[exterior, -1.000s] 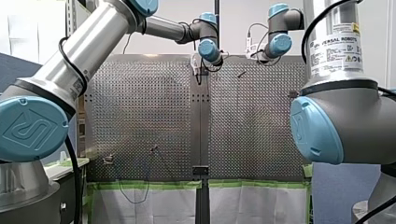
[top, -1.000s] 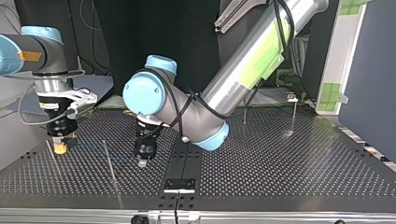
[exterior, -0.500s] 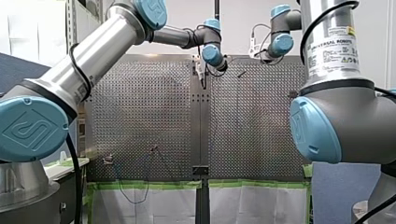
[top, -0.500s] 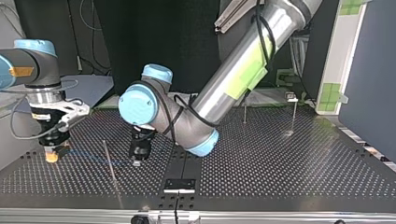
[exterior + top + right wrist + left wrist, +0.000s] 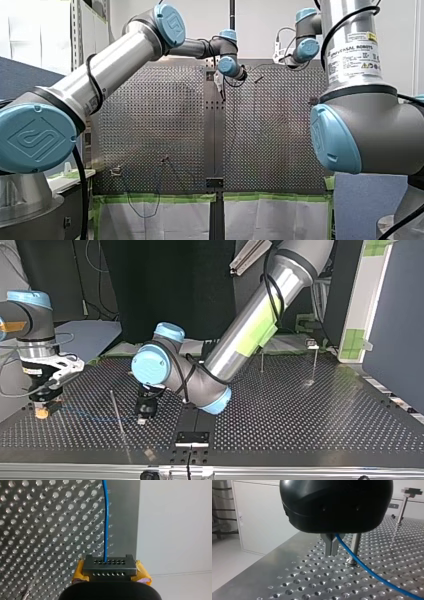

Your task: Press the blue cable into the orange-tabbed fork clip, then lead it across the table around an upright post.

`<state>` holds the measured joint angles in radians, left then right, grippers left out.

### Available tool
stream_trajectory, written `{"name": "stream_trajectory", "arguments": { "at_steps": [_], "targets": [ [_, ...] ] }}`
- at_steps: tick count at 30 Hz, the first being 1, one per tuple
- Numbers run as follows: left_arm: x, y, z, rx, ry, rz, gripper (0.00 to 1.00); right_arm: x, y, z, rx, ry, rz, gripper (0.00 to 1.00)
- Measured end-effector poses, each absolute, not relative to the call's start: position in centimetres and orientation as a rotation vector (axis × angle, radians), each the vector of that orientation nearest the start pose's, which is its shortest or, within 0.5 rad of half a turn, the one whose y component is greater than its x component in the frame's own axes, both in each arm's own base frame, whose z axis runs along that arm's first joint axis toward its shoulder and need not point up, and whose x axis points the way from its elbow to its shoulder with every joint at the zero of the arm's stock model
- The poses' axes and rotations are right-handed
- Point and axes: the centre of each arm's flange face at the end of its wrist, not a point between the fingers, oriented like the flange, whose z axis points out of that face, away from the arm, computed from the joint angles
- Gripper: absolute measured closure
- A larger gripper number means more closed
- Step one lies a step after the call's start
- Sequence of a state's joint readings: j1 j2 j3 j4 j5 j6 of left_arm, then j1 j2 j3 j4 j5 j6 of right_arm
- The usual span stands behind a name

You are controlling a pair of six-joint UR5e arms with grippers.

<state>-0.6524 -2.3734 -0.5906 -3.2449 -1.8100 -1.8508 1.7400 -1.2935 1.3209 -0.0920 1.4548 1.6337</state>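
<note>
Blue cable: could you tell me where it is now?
At the top view's left, the blue cable spans between my right tool and my left tool, passing a thin post.

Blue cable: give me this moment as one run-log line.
left gripper: shut on thin blue cable, beside upright metal post | right gripper: shut on cable end | cable: strung between grippers

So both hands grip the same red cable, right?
No: the cable is blue, not red. The left wrist view shows it pinched in my left hand; the right wrist view shows it running into my right hand.
</note>
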Motion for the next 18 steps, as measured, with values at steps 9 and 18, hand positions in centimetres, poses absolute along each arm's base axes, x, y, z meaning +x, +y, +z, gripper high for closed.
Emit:
{"name": "stream_trajectory", "arguments": {
  "at_steps": [9,18],
  "targets": [
    [57.9,-56.2,41.5,0.084,1.529,-0.600,1.00,23.7,-59.4,44.8,1.349,-1.102,1.460,1.00],
    [58.5,-56.0,38.9,0.085,1.543,-0.629,1.00,23.7,-60.1,42.5,1.373,-1.131,1.430,1.00]
  ]
}}
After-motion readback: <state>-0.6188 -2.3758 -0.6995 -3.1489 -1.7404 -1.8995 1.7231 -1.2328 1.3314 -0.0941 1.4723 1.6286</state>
